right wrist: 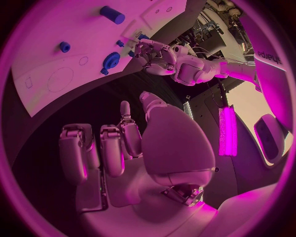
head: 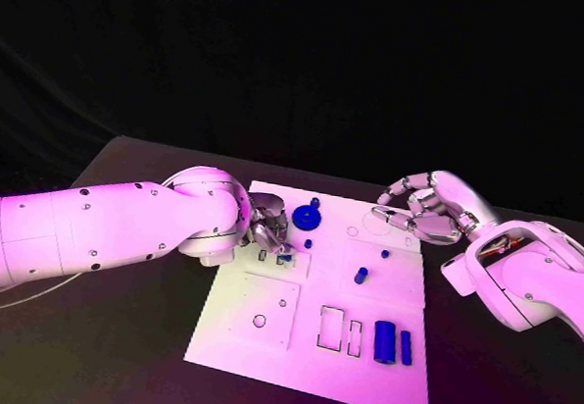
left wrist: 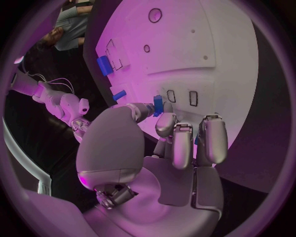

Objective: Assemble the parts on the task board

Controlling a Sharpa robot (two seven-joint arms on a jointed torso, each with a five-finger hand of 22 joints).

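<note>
My worktop was a dark, matte surface, with its far edge visible against a black backdrop. One item lay directly on it: the white task board, set flat near the middle, its long sides running away from me and slightly skewed to the worktop edges. Bare worktop showed on both sides of the board and along its near edge. In my left wrist view the board lay flush on the dark surface. In my right wrist view its edge met the worktop likewise.
</note>
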